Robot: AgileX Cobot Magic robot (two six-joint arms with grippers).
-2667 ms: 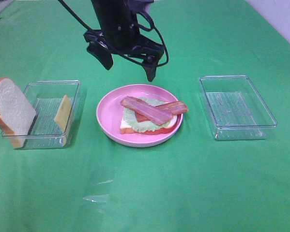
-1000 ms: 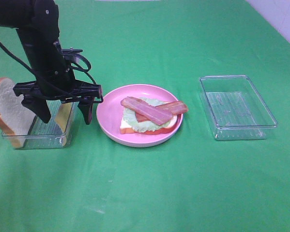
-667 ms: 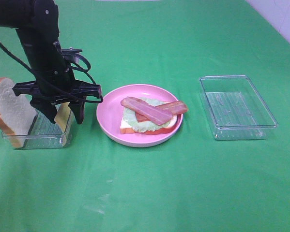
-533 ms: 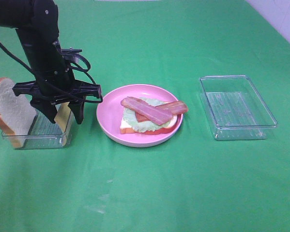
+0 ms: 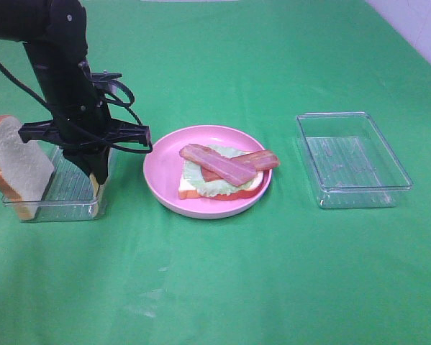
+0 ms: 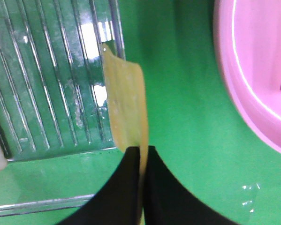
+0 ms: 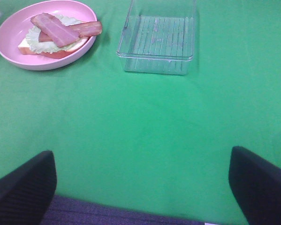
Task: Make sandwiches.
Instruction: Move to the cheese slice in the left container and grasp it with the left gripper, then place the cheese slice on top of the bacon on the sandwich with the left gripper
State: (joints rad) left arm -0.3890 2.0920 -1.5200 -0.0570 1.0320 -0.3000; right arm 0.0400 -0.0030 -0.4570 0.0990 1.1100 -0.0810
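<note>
Cheese [image 6: 126,103] in left claw [image 6: 143,149] at clear tray [image 6: 46,70] rim

**High view.** Your left hand [image 5: 93,172] covers most of the cheese slice [image 5: 98,190]; you see only its near tip. The arm hides the far right corner of the left container [image 5: 50,210]. The picture's left edge cuts the bread slice [image 5: 14,164].

**Left wrist view.** The cheese's pinched edge lies hidden between the fingers [image 6: 126,187]. The plate [image 6: 243,84] runs off the frame.

**Right wrist view.** The frame cuts off both fingers [image 7: 23,187] of your right hand [image 7: 141,154]. Lettuce [image 7: 34,33] hides most of the bottom bread [image 7: 23,47].
</note>
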